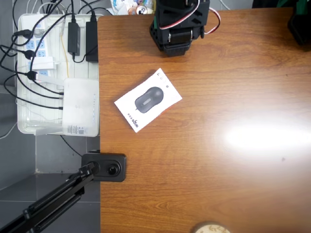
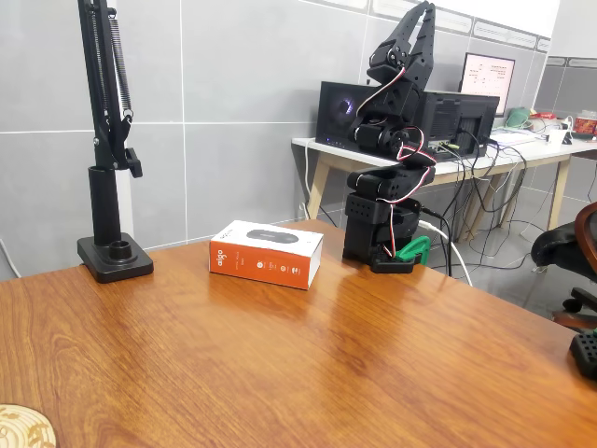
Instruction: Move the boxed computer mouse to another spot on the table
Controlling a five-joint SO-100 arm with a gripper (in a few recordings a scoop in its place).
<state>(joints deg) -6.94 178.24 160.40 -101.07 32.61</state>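
The boxed computer mouse (image 1: 148, 99) lies flat on the wooden table (image 1: 218, 170), turned at an angle, its white top printed with a dark grey mouse. In the fixed view the box (image 2: 266, 254) shows its orange side panel and rests on the table (image 2: 280, 373) to the left of the arm's base. The black arm (image 1: 179, 24) stands folded at the table's far edge. Its gripper (image 2: 417, 23) points straight up, high above the box and well apart from it, fingers together with nothing between them.
A white tray (image 1: 58, 73) with cables, power adapters and a plain white router box hangs off the table's left side. A black lamp-style stand (image 1: 104, 167) (image 2: 114, 257) is clamped at that edge. A round wooden coaster (image 1: 211, 228) lies near the front edge.
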